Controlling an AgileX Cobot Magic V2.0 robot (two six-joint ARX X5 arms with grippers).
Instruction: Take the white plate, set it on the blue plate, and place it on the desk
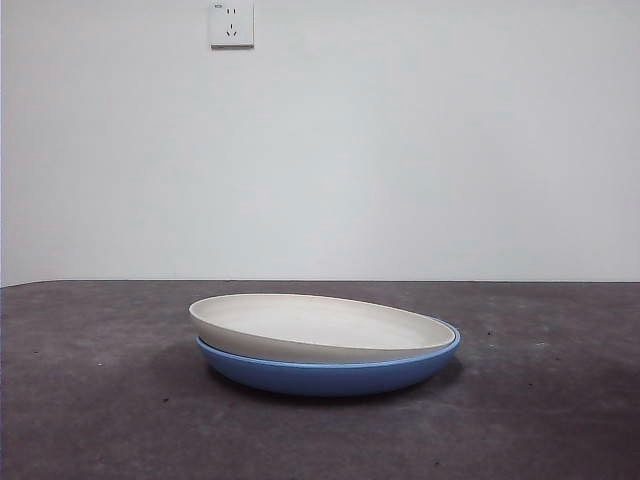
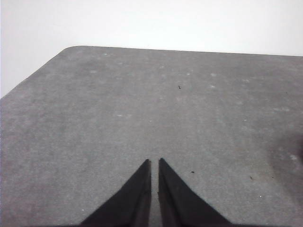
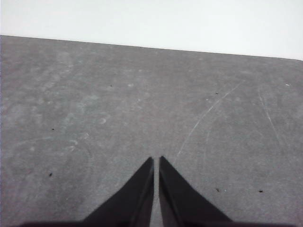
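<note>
The white plate (image 1: 320, 330) sits nested on the blue plate (image 1: 330, 372), tilted a little, its left rim raised above the blue rim. The blue plate rests on the desk (image 1: 100, 400), below the wall socket (image 1: 231, 24). My left gripper (image 2: 155, 163) and right gripper (image 3: 156, 161) hang over bare desk, jaws pressed together, holding nothing.

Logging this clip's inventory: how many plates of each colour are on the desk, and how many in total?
White plate: 1, resting tilted in the blue one
Blue plate: 1, on the desk
Total: 2 plates
</note>
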